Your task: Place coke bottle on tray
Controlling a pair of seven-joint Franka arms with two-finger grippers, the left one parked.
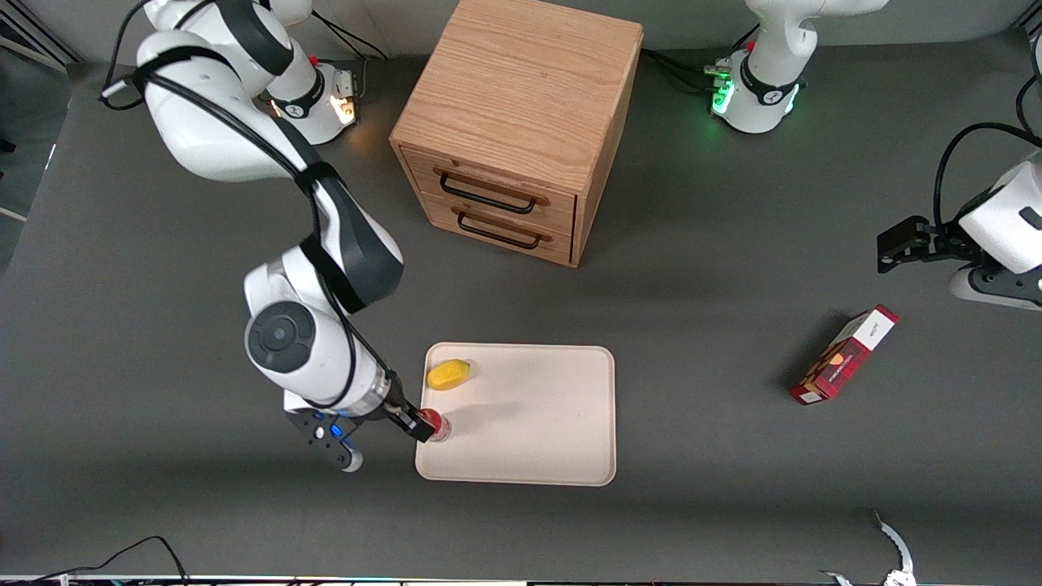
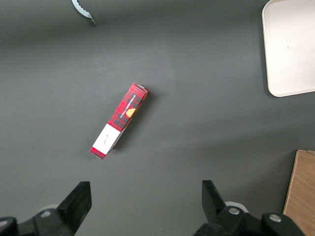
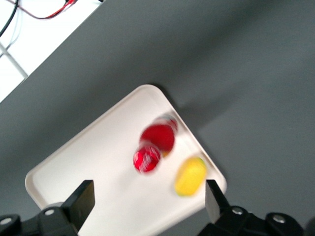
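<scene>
Hovering over the tray's (image 1: 537, 423) edge nearest the working arm, the gripper (image 1: 423, 425) hides part of the coke bottle (image 1: 437, 424) in the front view; fingers (image 3: 81, 201) spread wide, apart from the blurred bottle (image 3: 155, 142); it stands roughly upright on the tray (image 3: 88, 172), cap uppermost, near a yellow fruit (image 1: 448, 374).

- The gripper (image 1: 419, 425) hangs over the tray's (image 1: 537, 423) edge at the working arm's end, at the coke bottle (image 1: 436, 424).
- A yellow fruit (image 1: 448, 374) lies in the tray's corner.
- The wooden cabinet (image 1: 513, 122) stands farther from the camera.
- A red carton (image 1: 844, 355) lies on the table (image 1: 700, 268) toward the parked arm's end.
</scene>
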